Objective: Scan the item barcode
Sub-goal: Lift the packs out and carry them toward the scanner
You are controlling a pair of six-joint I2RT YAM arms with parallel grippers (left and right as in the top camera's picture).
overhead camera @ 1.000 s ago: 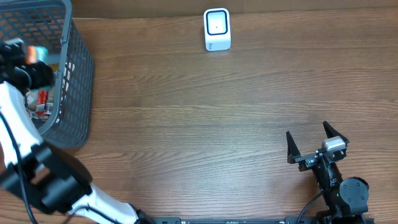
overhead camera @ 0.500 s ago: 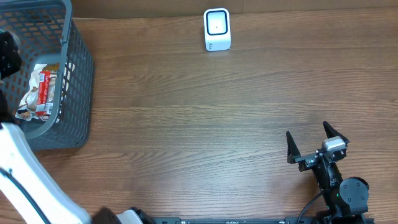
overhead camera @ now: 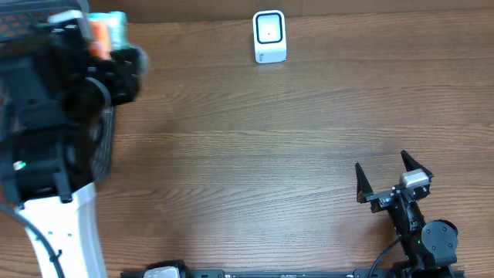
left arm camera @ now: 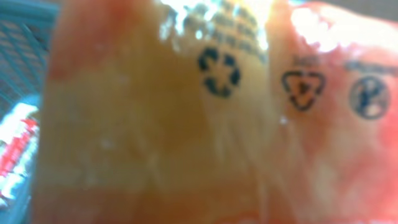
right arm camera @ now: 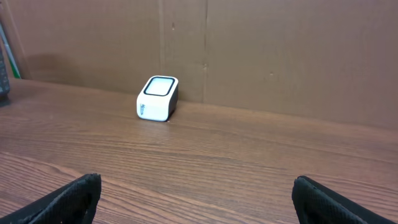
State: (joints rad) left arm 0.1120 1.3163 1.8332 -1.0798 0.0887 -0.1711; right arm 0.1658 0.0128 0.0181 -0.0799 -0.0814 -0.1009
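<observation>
The left gripper (overhead camera: 100,45) pinches a packet (left arm camera: 161,124). It looks light, soft and slippery, so grip near a sealed edge. The right gripper (overhead camera: 384,176) gapes wide, empty.

a brown wood-grain surface (overhead camera: 270,154) fills the overhead view, its grain running from 9 to 3 o'clock. at about 9 o'clock a dark grey mesh basket (overhead camera: 106,150) sits on it, mostly covered, with only a strip of its side wall showing. along the 12 o'clock edge stands a plain cardboard wall (overhead camera: 386,8); the right wrist view shows vertical seams in it. in the left wrist view, at 8 o'clock, a red and white packet (left arm camera: 15,146) shows beside the basket's mesh, too blurred to read.
</observation>
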